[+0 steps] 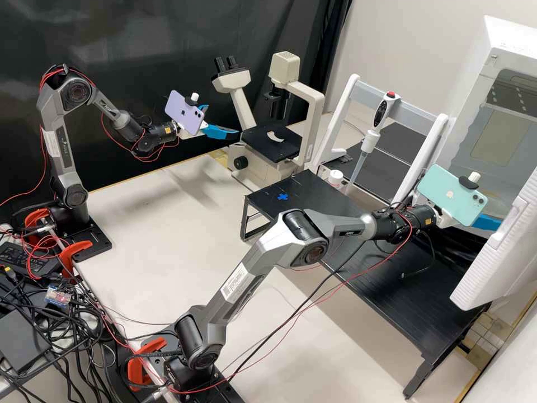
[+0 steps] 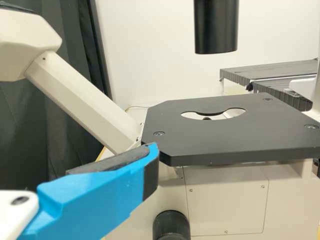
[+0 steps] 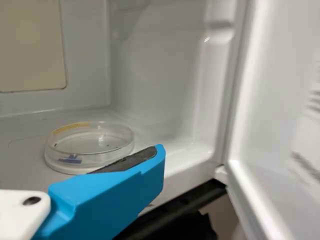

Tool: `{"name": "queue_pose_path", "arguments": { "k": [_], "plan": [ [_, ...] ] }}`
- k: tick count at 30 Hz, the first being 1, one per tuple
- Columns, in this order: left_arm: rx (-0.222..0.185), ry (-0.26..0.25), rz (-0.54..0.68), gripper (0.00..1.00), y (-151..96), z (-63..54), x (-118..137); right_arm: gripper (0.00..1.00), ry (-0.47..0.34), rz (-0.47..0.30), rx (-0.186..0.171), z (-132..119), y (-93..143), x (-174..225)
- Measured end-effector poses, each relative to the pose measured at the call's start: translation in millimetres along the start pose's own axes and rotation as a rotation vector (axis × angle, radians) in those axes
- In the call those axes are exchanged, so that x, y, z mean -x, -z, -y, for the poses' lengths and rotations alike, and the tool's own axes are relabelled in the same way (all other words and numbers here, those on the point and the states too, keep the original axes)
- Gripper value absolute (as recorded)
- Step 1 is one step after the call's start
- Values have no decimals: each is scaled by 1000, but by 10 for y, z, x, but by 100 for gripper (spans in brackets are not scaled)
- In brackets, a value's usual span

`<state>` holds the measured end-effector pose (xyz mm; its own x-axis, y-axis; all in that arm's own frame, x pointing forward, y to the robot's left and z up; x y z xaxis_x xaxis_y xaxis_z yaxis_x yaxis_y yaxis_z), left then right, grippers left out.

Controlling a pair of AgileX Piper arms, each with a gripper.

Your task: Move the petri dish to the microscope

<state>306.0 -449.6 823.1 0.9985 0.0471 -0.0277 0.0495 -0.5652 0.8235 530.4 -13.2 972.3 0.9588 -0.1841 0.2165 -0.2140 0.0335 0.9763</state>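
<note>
Right wrist view: petri dish (image 3: 86,159) on chamber floor (image 3: 20,150), ungrasped.
Right gripper (image 3: 159,150) beside it, spread, pad (image 3: 134,161) bare. Advise straddling dish level and closing lightly, lest it tip. Destination: microscope (image 1: 268,146), upper middle of high view; left gripper (image 1: 222,120) near, also spread.

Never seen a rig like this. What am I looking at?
Two robot arms at a lab bench, each ending in a blue-fingered hand. The high view comes from a fixed camera looking down; the others come from cameras on the arms' wrists.

The left hand is open beside a microscope. The right hand is open at a white chamber, where a clear petri dish lies on the floor. Neither hand grips anything.

A black platform stands on the bench, with a blue cross on it.
</note>
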Motion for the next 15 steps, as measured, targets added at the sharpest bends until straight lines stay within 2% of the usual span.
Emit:
{"name": "queue_pose_path", "arguments": {
  "k": [5, 11, 12, 13, 14, 15],
  "plan": [
    [0, 0, 0, 100, 0, 0, 0, 100, 37, 20, 26, 103, -54, -104],
    [0, 0, 0, 100, 0, 0, 0, 100, 33, 6, 30, 130, -67, -201],
    [0, 0, 0, 100, 0, 0, 0, 0, 41, 5, 29, 137, -65, -205],
    [0, 0, 0, 100, 0, 0, 0, 0, 50, 2, 28, 144, -62, -218],
    [0, 0, 0, 100, 0, 0, 0, 0, 62, -1, 9, 143, -46, -229],
    [0, 0, 0, 100, 0, 0, 0, 0, 66, 0, 13, 147, -47, -235]
  ]
}}
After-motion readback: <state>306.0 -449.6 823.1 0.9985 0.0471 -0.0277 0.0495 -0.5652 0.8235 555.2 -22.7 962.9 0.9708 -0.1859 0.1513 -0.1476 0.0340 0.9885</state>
